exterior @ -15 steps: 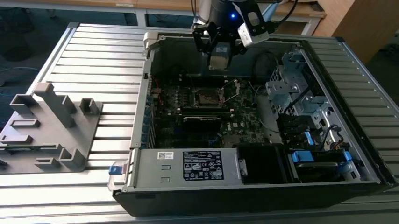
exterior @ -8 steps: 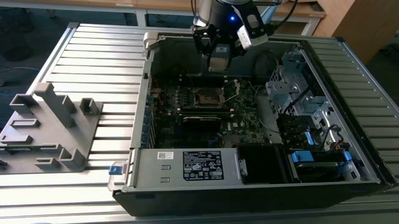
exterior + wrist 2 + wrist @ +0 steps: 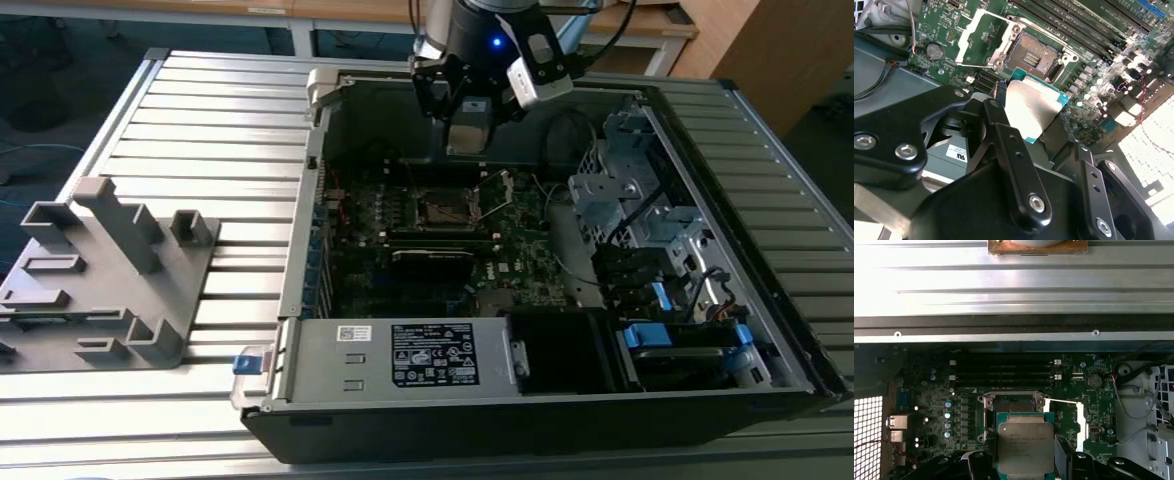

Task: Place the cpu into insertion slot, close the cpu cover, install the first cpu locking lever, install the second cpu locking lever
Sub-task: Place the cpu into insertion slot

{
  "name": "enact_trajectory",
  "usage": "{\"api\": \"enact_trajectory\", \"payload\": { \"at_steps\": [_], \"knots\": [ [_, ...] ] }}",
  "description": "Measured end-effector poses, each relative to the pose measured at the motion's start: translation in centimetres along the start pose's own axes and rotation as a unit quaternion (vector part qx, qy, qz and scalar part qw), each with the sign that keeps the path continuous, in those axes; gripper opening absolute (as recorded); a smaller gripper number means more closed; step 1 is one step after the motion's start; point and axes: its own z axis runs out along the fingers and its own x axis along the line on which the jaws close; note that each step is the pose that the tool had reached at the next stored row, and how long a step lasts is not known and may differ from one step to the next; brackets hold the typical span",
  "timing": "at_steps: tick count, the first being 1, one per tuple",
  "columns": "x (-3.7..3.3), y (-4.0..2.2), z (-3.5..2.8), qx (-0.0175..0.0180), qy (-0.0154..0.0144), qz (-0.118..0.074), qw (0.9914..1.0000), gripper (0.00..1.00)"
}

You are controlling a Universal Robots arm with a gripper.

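Aloft, cpu [image 3: 1025,447] clear above insertion slot [image 3: 1015,404]

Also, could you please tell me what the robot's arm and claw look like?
The arm is a dark, rounded housing with a small blue light, a white boxy unit on its side and black cables trailing behind. The claw is matt black, its fingers jointed bars dotted with silvery bolts.

The insertion slot [image 3: 1014,407] sits at mid-frame on the green motherboard [image 3: 929,385], open, with a dark centre inside a silvery rim. The cpu cover [image 3: 1080,425] is swung aside just beside it. Overlapping the slot's near edge, the cpu [image 3: 1025,440] shows its grey top, clamped between the dark fingers [image 3: 989,455] of the gripper [image 3: 1025,460].
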Motion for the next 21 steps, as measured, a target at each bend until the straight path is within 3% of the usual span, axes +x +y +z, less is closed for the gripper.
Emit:
{"api": "enact_trajectory", "payload": {
  "at_steps": [9,21],
  "knots": [
    [0.12,-0.13,1.40,-0.0001,-0.0029,0.000,1.00000,0.54],
    [0.52,-0.32,3.10,-0.0003,-0.0095,-0.002,0.99995,0.54]
  ]
}}
